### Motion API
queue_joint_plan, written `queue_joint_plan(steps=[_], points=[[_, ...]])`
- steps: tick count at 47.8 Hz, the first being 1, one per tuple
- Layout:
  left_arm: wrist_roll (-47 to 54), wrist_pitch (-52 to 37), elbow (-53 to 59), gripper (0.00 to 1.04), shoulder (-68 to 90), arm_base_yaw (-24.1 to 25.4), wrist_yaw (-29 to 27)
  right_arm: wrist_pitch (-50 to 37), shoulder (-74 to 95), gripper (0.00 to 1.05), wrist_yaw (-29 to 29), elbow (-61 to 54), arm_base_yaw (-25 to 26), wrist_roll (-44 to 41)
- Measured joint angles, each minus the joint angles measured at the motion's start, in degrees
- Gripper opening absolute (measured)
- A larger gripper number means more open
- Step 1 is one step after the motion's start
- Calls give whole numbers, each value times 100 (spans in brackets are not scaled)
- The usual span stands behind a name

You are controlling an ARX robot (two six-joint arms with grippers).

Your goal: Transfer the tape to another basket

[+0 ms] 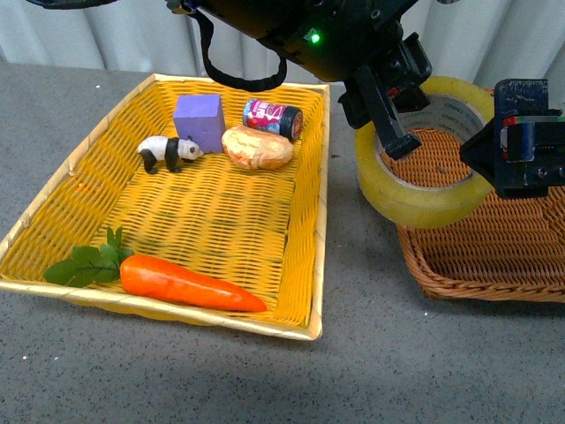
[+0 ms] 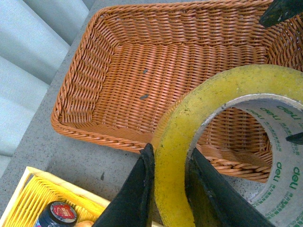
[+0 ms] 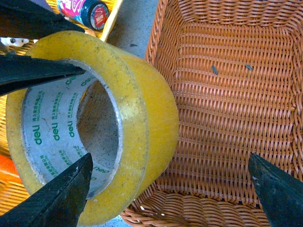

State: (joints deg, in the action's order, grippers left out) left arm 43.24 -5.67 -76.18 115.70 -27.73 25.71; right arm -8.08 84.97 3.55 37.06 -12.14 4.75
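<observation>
Fingers [image 2: 137, 189] of the left gripper [image 2: 170, 151] clamped on the wall of the tape [image 1: 415, 199], one inside the core, one on the outer face. Tape on edge, tilted, over the rim of the brown basket [image 1: 494, 269] on the side facing the yellow basket [image 1: 305, 230]; contact with the wicker cannot be told. Right gripper [image 3: 169, 160] spread wide, just beside the tape, above the brown basket. Yellow basket holds carrot [image 1: 190, 283], panda [image 1: 168, 152], purple block [image 1: 199, 119], bread roll [image 1: 258, 147], can [image 1: 274, 119]. Both baskets on a grey speckled table [image 1: 371, 362]; pale pleated curtain [image 1: 88, 35] behind
</observation>
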Motion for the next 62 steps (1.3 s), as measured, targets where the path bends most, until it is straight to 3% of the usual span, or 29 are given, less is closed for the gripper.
queue_joint_plan(steps=[22,44,47,53,57,62], points=[[7,0,0,16,0,0,0,-146,619,95,-109,264,-28,415],[-63,0,0,16,0,-31,2,42,741,25,-223,535,-103,772],[-125,-4,-4,15,0,-52,37,79,765,19,-254,535,-105,785],[-280,-52,-2,15,0,-96,-175,98,796,18,-262,533,-103,798],[-743,-376,0,30,0,-227,-1204,76,833,17,-350,549,-46,745],[-1154,-660,-2,50,0,-232,-1639,-181,844,16,-485,553,66,695]])
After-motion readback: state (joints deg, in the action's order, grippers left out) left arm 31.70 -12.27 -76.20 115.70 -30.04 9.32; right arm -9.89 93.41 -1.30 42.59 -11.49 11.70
